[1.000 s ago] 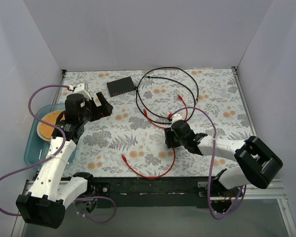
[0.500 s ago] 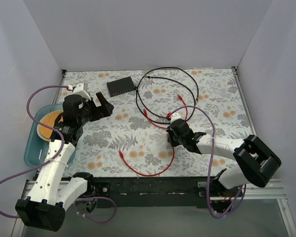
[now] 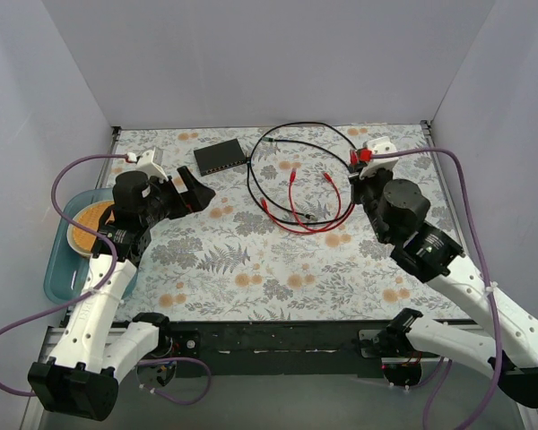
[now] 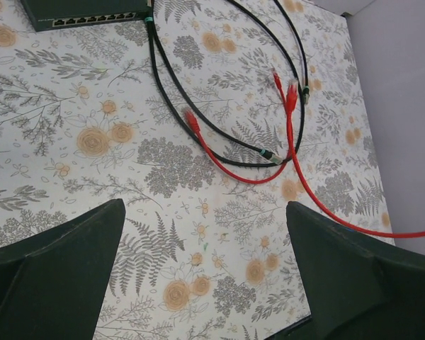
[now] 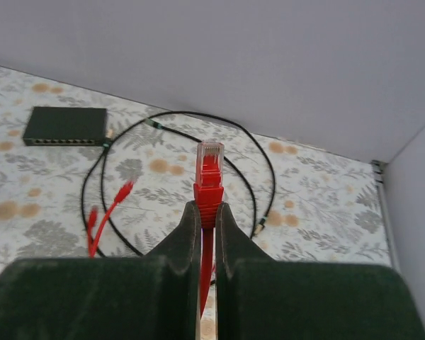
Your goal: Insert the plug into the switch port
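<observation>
A: So, where was the plug (image 5: 210,159)?
B: Pinched upright in the right tool (image 5: 207,212), well right of the switch (image 3: 220,157) near the desk's (image 3: 251,260) far edge. The left tool (image 4: 205,241) gaped empty, nearer the switch.

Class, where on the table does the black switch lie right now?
In the top external view the switch lies near the far edge of the table, left of centre, with the black cable loop to its right.

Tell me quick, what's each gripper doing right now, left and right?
Left gripper: open, holding nothing.
Right gripper: closed on the red plug, which sticks out past its fingertips.
</observation>
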### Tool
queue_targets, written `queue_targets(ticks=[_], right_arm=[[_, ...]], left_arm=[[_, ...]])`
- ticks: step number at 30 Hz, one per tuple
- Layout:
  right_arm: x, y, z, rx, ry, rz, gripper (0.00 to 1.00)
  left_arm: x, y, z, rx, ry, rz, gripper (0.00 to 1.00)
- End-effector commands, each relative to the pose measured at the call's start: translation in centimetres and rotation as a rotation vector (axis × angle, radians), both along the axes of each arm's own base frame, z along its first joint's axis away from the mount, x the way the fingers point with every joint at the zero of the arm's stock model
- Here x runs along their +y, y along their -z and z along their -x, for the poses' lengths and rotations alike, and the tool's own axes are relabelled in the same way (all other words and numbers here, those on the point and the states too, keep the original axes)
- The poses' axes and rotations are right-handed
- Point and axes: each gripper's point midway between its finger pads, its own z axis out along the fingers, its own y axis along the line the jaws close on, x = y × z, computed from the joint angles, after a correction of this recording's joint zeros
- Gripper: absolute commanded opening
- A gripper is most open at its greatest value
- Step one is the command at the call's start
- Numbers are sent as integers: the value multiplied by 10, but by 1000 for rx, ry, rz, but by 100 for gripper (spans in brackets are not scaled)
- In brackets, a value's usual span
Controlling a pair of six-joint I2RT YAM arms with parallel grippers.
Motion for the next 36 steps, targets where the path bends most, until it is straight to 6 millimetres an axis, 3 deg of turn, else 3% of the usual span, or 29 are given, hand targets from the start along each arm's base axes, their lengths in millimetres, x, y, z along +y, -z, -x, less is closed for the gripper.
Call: queue_targets(ticks=[1,3,7,9,12,15,16,19,32,36], right_arm=[[-13,58,-16,111,95,279,1],[14,88,-13,174,-43,296,1],[63,168,3,338,-302,350,1],[90,206,20,425,-439,365,1],[124,223,39,458,-579,332,1],[155,215,58,439,-723,243,1],[160,212,61,433,-744,227,1],[173,201,68,414,-792,179,1],[179,184,73,396,-799,129,1],[176,178,71,379,-784,124,1]], left_arm=[[-15,-9,9,-27,78,69,98],[-24,-13,12,-35,117,113,98],[-40,-4,20,-18,185,192,98],[-50,-6,25,-31,222,233,98],[-67,5,33,-11,262,267,90],[-88,19,39,20,306,274,77],[-99,25,42,47,332,276,67],[-111,33,42,69,339,268,54],[-150,66,43,141,371,185,54],[-157,79,45,167,384,152,50]])
